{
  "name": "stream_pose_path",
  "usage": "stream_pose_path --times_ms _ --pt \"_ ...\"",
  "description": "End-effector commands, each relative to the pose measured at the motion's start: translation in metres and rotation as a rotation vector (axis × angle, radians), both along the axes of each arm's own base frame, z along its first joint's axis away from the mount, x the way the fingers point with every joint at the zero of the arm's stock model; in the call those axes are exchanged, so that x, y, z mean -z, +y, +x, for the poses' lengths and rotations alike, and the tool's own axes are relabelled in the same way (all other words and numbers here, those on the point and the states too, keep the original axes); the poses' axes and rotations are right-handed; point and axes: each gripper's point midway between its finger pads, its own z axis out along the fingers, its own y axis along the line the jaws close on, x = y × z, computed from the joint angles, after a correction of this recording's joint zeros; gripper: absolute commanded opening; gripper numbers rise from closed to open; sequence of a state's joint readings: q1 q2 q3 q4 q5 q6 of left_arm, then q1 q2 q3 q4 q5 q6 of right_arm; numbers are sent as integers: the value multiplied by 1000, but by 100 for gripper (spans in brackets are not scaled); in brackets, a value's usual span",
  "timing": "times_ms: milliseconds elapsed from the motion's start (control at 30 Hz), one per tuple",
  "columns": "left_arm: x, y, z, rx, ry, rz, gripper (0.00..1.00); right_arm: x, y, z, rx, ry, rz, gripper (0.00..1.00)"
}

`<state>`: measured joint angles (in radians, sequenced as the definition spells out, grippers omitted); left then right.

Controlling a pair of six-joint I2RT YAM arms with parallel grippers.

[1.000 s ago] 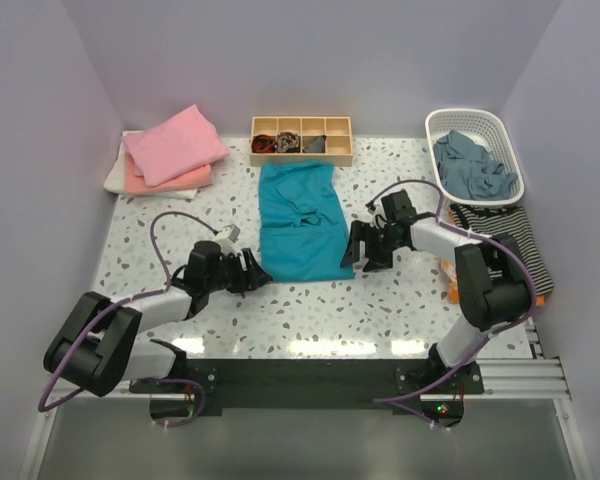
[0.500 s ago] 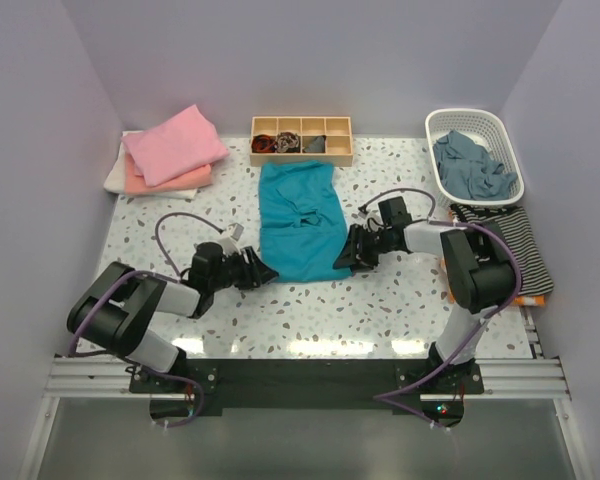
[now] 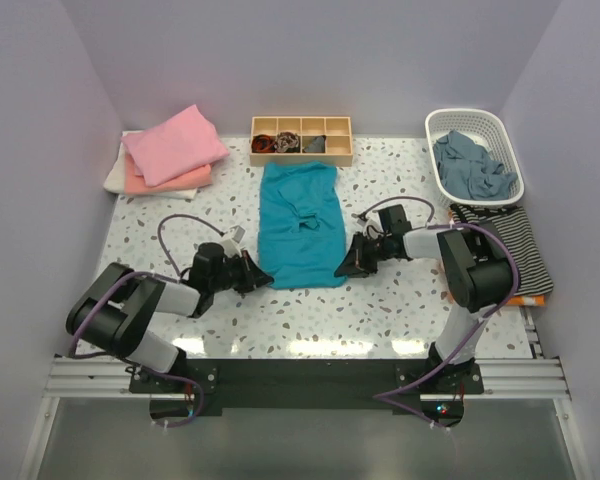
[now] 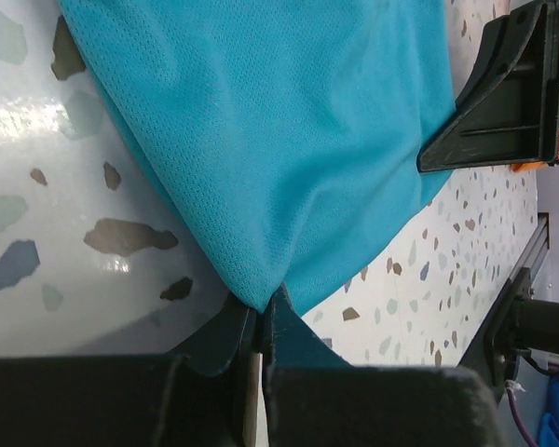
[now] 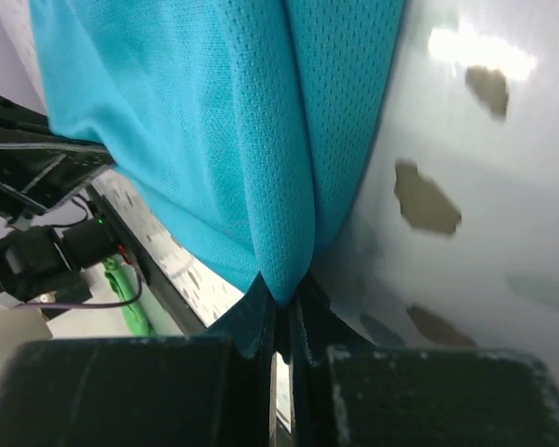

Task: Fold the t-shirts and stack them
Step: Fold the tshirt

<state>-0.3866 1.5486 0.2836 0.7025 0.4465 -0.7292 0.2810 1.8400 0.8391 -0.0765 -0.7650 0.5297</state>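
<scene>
A teal-blue t-shirt (image 3: 300, 225) lies lengthwise on the speckled table's middle, partly folded. My left gripper (image 3: 261, 276) is shut on its near left corner, and the cloth (image 4: 289, 140) rises from between the pinched tips (image 4: 261, 312). My right gripper (image 3: 347, 266) is shut on the near right corner, where the teal cloth (image 5: 233, 140) bunches into the closed tips (image 5: 284, 303). A pink folded shirt (image 3: 175, 145) tops a stack over a peach one (image 3: 150, 186) and a white one (image 3: 114, 178) at the back left.
A wooden divided tray (image 3: 301, 139) with small items stands behind the teal shirt. A white basket (image 3: 473, 155) with grey-blue cloth sits at the back right, a striped garment (image 3: 505, 245) in front of it. Purple walls close the sides.
Both grippers moved inward to the teal shirt's near corners and shut on them. The near hem is drawn in slightly.
</scene>
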Motion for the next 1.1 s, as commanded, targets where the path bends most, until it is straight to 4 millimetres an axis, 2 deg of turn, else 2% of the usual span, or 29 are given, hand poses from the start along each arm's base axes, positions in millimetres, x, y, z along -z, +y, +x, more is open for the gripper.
stream_pose_path --times_ms 0,67,133,167,200,300,333,400,433,533,567,667,933,1067 --pt "-4 4 -25 39 28 28 0 3 -14 -26 -14 6 -72 0" --pt "-9 6 -37 46 41 40 0 4 -16 -42 -24 21 -79 0" --pt "-14 4 -48 60 41 58 0 -4 -16 -53 -41 5 -77 0" --pt "-15 4 -51 58 48 63 0 -1 -18 -65 -46 26 -86 0" --pt "-16 0 -57 68 44 74 0 -8 -16 -71 -62 5 -85 0" --pt "-20 -6 -77 81 66 69 0 -10 -18 -94 -81 16 -108 0" --pt "-19 -6 -86 87 73 62 0 -19 -18 -97 -79 -18 -102 0" --pt "-18 -8 -99 88 101 48 0 -22 -23 -111 -76 -8 -121 0" --pt "-16 -5 -105 85 112 49 0 -36 -23 -111 -73 -62 -105 1" --pt "-24 -1 -111 64 105 52 0 -50 -28 -117 -60 -92 -112 3" --pt "-27 0 -110 53 99 55 0 -63 -27 -115 -56 -140 -96 4" --pt "-46 2 -99 23 49 71 2 -80 -27 -108 -40 -197 -86 4" --pt "-93 -19 -50 18 -77 130 3 -107 -26 -73 -31 -321 -141 3" --pt "-108 -30 -28 20 -124 151 4 -124 -22 -45 -23 -378 -166 3"
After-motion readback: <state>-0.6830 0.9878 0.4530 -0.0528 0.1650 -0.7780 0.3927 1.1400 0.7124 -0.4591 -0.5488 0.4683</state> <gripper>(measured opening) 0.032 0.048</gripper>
